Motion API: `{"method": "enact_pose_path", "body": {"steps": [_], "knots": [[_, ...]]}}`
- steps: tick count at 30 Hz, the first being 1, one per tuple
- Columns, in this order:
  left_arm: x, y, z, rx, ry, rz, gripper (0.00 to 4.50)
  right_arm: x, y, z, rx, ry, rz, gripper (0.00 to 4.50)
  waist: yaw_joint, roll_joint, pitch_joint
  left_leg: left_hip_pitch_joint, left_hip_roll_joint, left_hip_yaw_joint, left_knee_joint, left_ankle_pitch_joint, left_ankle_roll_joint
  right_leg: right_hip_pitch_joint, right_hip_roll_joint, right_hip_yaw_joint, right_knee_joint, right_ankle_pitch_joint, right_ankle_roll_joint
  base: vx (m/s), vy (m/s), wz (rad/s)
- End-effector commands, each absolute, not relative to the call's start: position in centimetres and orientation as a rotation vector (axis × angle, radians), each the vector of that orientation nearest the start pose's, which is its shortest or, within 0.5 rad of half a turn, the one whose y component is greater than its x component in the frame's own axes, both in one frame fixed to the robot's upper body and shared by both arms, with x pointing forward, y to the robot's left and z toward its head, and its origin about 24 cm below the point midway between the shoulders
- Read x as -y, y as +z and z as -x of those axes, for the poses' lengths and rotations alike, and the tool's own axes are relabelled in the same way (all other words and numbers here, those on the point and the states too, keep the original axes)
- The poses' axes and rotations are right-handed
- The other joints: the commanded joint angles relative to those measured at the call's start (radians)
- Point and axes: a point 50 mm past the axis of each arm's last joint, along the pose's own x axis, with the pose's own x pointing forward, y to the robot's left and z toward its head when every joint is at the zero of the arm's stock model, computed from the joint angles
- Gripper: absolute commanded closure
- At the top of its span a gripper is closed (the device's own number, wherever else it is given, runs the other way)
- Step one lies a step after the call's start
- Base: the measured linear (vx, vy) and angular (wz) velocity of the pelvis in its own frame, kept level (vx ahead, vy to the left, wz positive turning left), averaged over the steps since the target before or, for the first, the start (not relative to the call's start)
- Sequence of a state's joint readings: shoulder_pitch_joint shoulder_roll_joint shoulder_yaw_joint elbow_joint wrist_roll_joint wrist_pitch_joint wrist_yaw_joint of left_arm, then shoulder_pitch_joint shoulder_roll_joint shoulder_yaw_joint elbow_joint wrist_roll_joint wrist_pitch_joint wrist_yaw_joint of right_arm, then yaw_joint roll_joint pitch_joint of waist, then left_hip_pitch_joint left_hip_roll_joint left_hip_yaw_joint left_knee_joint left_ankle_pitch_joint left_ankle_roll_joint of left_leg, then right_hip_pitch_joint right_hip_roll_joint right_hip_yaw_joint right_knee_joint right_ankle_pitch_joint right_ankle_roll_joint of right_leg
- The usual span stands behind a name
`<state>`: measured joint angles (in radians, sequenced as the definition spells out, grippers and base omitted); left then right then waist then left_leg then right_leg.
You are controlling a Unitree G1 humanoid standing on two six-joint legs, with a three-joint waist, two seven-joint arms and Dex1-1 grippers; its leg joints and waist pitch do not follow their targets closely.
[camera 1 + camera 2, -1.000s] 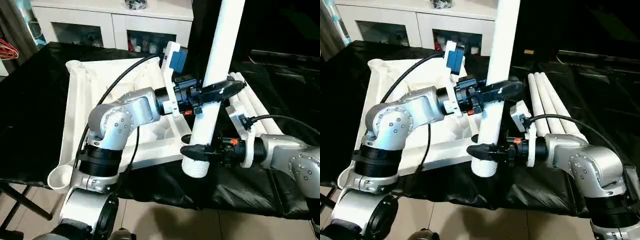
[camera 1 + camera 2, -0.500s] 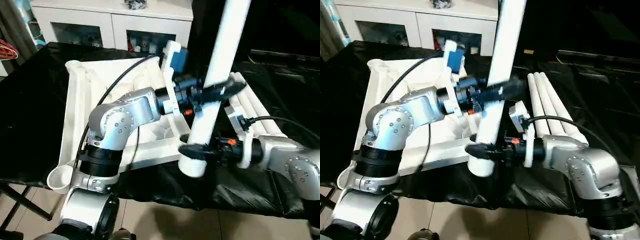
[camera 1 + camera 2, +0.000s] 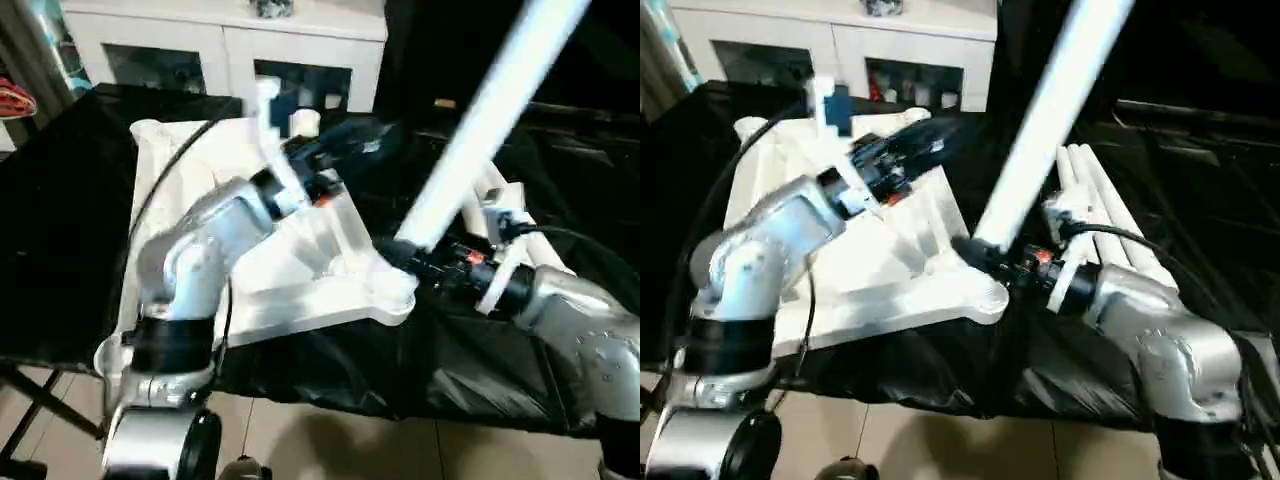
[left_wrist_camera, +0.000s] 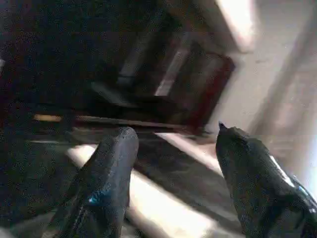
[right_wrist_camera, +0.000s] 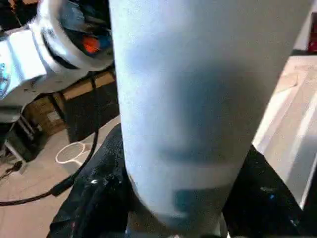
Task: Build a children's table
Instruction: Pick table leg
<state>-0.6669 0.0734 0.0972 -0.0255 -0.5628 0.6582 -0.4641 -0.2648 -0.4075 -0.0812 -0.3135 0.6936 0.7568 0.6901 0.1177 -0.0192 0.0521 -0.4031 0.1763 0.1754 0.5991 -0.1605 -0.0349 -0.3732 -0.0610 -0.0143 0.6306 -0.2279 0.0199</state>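
One leg (image 3: 480,130) stands tilted over the corner socket (image 3: 392,292), pinched by the right hand (image 3: 405,258). Left hand (image 4: 173,173) is spread, empty. Unsupported, the leg may jam or slip out.

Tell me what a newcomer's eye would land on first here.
A long white table leg slants up across the middle, its lower end clamped in the right gripper beside the upturned tabletop's near corner socket. The left gripper hangs open above the tabletop.

No readable text, label, brand or number on anything here
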Motion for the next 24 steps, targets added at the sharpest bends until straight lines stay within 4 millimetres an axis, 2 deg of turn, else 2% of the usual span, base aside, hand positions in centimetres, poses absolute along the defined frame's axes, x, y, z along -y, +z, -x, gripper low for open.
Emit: {"method": "enact_pose_path", "body": {"steps": [1, 2, 3, 4, 5, 6, 7, 9, 11, 12, 13, 14, 16, 17, 18, 21, 23, 24], "knots": [[-11.0, 18.4, -33.4, 0.121, -0.579, 0.212, 1.55, 16.5, 14.5, -26.2, -0.064, 0.808, -0.151, 2.56, 0.001, -0.010, -0.064, 0.032, 0.051, -0.020, -0.071, -0.137, -0.013, 0.032, -0.070, 0.026, -0.077, -0.049, -0.161, 0.000, 0.000, 0.00], [-11.7, 17.9, -33.4, 0.120, -0.507, 0.174, 1.55, 16.7, 14.3, -26.3, -0.058, 0.750, -0.116, 2.56, -0.002, -0.011, -0.063, 0.030, 0.052, -0.019, -0.070, -0.137, -0.023, 0.030, -0.069, 0.028, -0.079, -0.052, -0.127, 0.000, 0.000, 0.00], [-12.7, 17.1, -33.3, 0.119, -0.425, 0.137, 1.55, 17.0, 13.7, -26.4, -0.058, 0.666, -0.083, 2.56, -0.004, -0.010, -0.064, 0.032, 0.049, -0.018, -0.070, -0.140, -0.028, 0.030, -0.068, 0.028, -0.078, -0.055, -0.122, 0.000, 0.000, 0.00], [-13.5, 16.4, -32.9, 0.119, -0.358, 0.124, 1.55, 17.2, 13.0, -26.4, -0.075, 0.600, -0.051, 2.56, -0.009, -0.004, -0.066, 0.030, 0.050, -0.020, -0.071, -0.133, -0.042, 0.027, -0.067, 0.026, -0.078, -0.049, -0.112, 0.000, 0.000, 0.00], [-14.0, 16.0, -32.7, 0.119, -0.318, 0.118, 1.55, 17.3, 12.5, -26.3, -0.088, 0.561, -0.031, 2.56, -0.013, -0.005, -0.063, 0.030, 0.048, -0.018, -0.074, -0.141, -0.048, 0.026, -0.066, 0.026, -0.080, -0.057, -0.113, 0.000, 0.000, 0.00], [-14.7, 15.1, -32.0, 0.110, -0.256, 0.081, 1.55, 17.4, 11.5, -26.2, -0.093, 0.492, -0.019, 2.56, -0.014, 0.000, -0.067, 0.033, 0.046, -0.019, -0.071, -0.147, -0.053, 0.026, -0.064, 0.026, -0.077, -0.053, -0.119, 0.000, 0.000, 0.00], [-15.1, 14.5, -31.4, 0.111, -0.215, 0.058, 1.55, 17.5, 10.8, -26.0, -0.106, 0.451, -0.006, 2.56, -0.017, 0.001, -0.067, 0.031, 0.050, -0.020, -0.072, -0.144, -0.051, 0.024, -0.065, 0.027, -0.077, -0.027, -0.121, 0.000, 0.000, 0.00], [-15.4, 12.8, -30.2, 0.041, -0.161, 0.053, 1.55, 17.7, 9.5, -25.6, -0.155, 0.353, -0.018, 2.56, -0.023, -0.003, -0.063, 0.032, 0.049, -0.019, -0.076, -0.181, -0.049, 0.022, -0.062, 0.026, -0.079, -0.054, -0.130, 0.000, 0.000, 0.00], [-15.4, 11.7, -29.6, 0.015, -0.126, 0.003, 1.55, 17.6, 8.6, -25.4, -0.192, 0.318, -0.052, 2.56, -0.024, -0.012, -0.059, 0.036, 0.048, -0.018, -0.079, -0.236, -0.046, 0.016, -0.062, 0.028, -0.088, -0.144, -0.125, 0.000, 0.000, 0.00], [-15.2, 11.4, -29.4, 0.025, -0.122, -0.029, 1.55, 17.4, 8.3, -25.2, -0.206, 0.319, -0.054, 2.56, -0.024, -0.009, -0.053, 0.037, 0.049, -0.020, -0.083, -0.273, -0.048, 0.011, -0.064, 0.030, -0.095, -0.207, -0.107, 0.000, 0.000, 0.00], [-15.0, 11.2, -29.1, 0.030, -0.121, -0.045, 1.55, 17.2, 8.1, -25.0, -0.221, 0.321, -0.045, 2.56, -0.025, -0.010, -0.052, 0.036, 0.051, -0.023, -0.085, -0.292, -0.053, 0.011, -0.064, 0.031, -0.099, -0.239, -0.086, 0.000, 0.000, 0.00], [-15.0, 11.2, -29.1, 0.030, -0.121, -0.045, 1.55, 17.2, 8.1, -25.0, -0.221, 0.321, -0.045, 2.56, -0.025, -0.010, -0.052, 0.036, 0.051, -0.023, -0.085, -0.292, -0.053, 0.011, -0.064, 0.031, -0.099, -0.239, -0.086, 0.000, 0.000, 0.00], [-14.7, 10.6, -28.7, 0.029, -0.099, -0.050, 1.55, 16.8, 8.0, -24.8, -0.201, 0.280, -0.004, 2.56, -0.030, -0.007, -0.051, 0.035, 0.051, -0.026, -0.089, -0.316, -0.073, 0.005, -0.062, 0.031, -0.100, -0.247, -0.071, 0.000, 0.000, 0.00], [-14.8, 10.4, -28.6, 0.031, -0.086, -0.050, 1.55, 16.5, 7.9, -24.9, -0.183, 0.253, 0.017, 2.56, -0.034, -0.018, -0.051, 0.032, 0.048, -0.024, -0.090, -0.319, -0.073, 0.007, -0.063, 0.031, -0.101, -0.252, -0.068, 0.000, 0.000, 0.00], [-14.7, 10.3, -28.6, 0.032, -0.081, -0.067, 1.55, 16.5, 7.9, -25.0, -0.159, 0.221, 0.039, 2.56, -0.035, -0.015, -0.052, 0.031, 0.047, -0.024, -0.088, -0.318, -0.073, 0.005, -0.065, 0.032, -0.101, -0.258, -0.064, 0.000, 0.000, 0.00], [-14.7, 10.4, -28.6, 0.025, -0.065, -0.097, 1.55, 16.7, 8.0, -25.3, -0.089, 0.159, 0.092, 2.56, -0.033, -0.013, -0.052, 0.028, 0.046, -0.027, -0.089, -0.313, -0.077, 0.005, -0.064, 0.031, -0.098, -0.239, -0.054, 0.000, 0.000, 0.00], [-14.7, 10.8, -28.3, 0.030, -0.050, -0.116, 1.55, 17.1, 8.0, -25.2, -0.070, 0.106, 0.120, 2.56, -0.032, -0.014, -0.054, 0.032, 0.047, -0.026, -0.087, -0.310, -0.079, 0.002, -0.062, 0.031, -0.095, -0.205, -0.054, 0.000, 0.000, 0.00], [-14.7, 10.9, -28.2, 0.028, -0.047, -0.112, 1.55, 17.3, 7.9, -25.1, -0.086, 0.096, 0.083, 2.56, -0.031, -0.010, -0.054, 0.032, 0.045, -0.026, -0.085, -0.300, -0.072, 0.005, -0.061, 0.032, -0.090, -0.165, -0.059, 0.000, 0.000, 0.00]]}}
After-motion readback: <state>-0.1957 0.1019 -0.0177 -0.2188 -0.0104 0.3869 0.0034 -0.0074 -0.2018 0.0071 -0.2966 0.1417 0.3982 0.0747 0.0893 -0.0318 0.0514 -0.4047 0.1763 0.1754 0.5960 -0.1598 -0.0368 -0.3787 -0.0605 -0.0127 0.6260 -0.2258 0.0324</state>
